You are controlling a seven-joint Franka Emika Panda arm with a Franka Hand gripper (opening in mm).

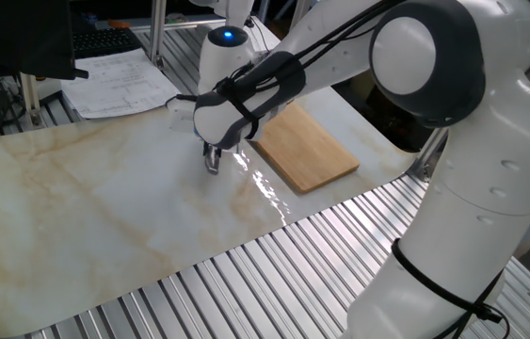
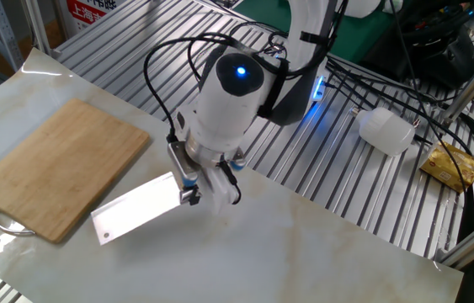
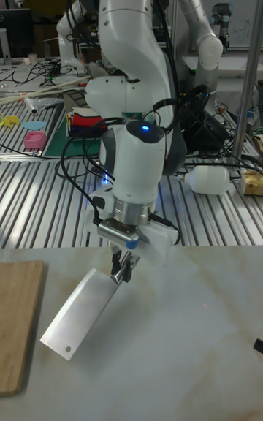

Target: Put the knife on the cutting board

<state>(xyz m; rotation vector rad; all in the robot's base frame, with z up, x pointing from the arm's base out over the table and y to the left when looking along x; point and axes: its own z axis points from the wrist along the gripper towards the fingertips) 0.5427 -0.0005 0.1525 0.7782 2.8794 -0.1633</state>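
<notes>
Grip: your gripper (image 2: 193, 190) is clamped on the cleaver's (image 2: 134, 215) handle.
Risk: the blade droops; it may twist loose before reaching the cutting board (image 2: 58, 167).

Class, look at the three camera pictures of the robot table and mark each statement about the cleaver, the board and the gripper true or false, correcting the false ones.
1. The gripper holds the cleaver by its handle end. True.
2. The cleaver lies flat on the cutting board. False: it is beside the board, over the marble-patterned sheet.
3. The blade has a small hole near its far corner. True.
4. A second knife rests on the board. False: the board carries nothing.
5. A white plastic bottle lies on the ribbed metal tabletop. True.
</notes>
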